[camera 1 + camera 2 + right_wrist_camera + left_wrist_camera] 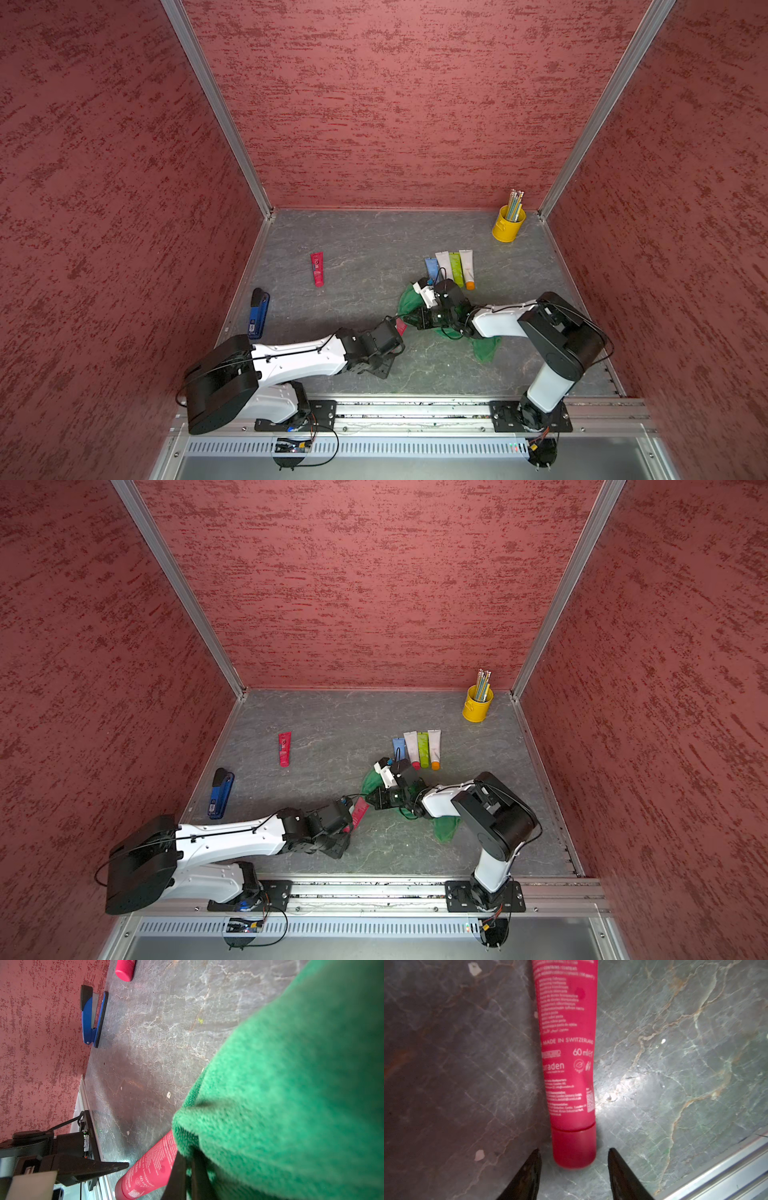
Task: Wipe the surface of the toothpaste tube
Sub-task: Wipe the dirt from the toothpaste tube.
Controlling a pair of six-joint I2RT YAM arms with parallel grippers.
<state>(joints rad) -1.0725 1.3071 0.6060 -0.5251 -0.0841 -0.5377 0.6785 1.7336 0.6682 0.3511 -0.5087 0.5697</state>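
Left claw point(574, 1149) open, jaws flanking cap of one red plastic toothpaste tube point(566, 1053), not touching. Right claw point(188, 1167) clamped on one green fleece cloth point(291, 1095) over tube's other end. Second red tube point(317, 269) far beyond left claw; four coloured tubes point(423, 748) beside right claw; one blue stapler point(259, 313).

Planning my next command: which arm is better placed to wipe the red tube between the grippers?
Probably right: the right gripper is shut on the green cloth, which overlaps the red tube. The left gripper stands open either side of the cap, holding nothing.
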